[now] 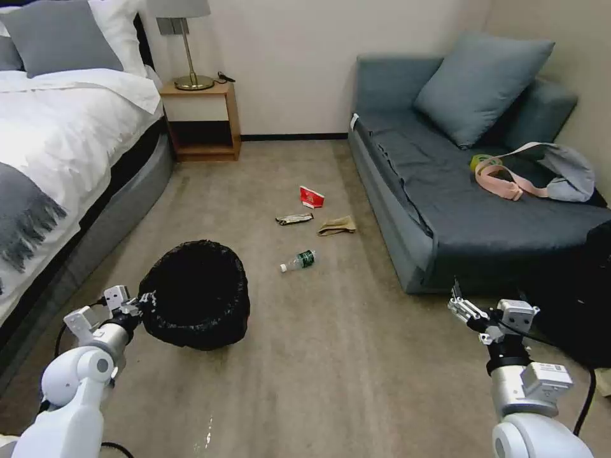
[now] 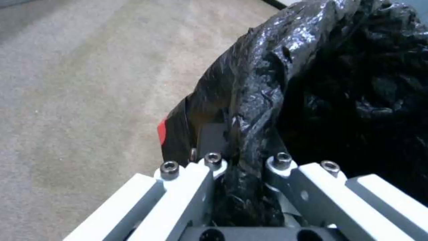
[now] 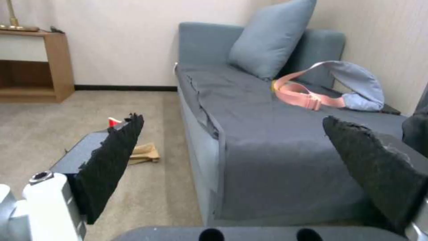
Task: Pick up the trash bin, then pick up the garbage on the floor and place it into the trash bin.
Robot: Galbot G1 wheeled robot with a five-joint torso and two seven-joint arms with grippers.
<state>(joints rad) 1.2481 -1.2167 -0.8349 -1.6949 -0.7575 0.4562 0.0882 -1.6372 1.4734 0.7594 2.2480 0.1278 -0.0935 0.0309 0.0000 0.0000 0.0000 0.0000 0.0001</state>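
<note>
left gripper (image 2: 240, 167): jaws pinching the bag-lined rim of the trash bin (image 1: 196, 294) | bin looks light, liner slippery | right gripper (image 3: 232, 160): jaws wide, beside sofa (image 1: 445, 210) | bottle (image 1: 298, 261) beyond bin: light, grip mid-body

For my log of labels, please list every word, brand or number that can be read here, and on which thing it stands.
No text can be read here.
Clear plastic bottle: green label, print too small.
Red-white folded carton: white marking, not legible.
Dark silvery snack wrapper: print blurred.
Crumpled brown paper bag: no print seen.
Trash bin, held at its rim by the left gripper: red patch, no letters.
</note>
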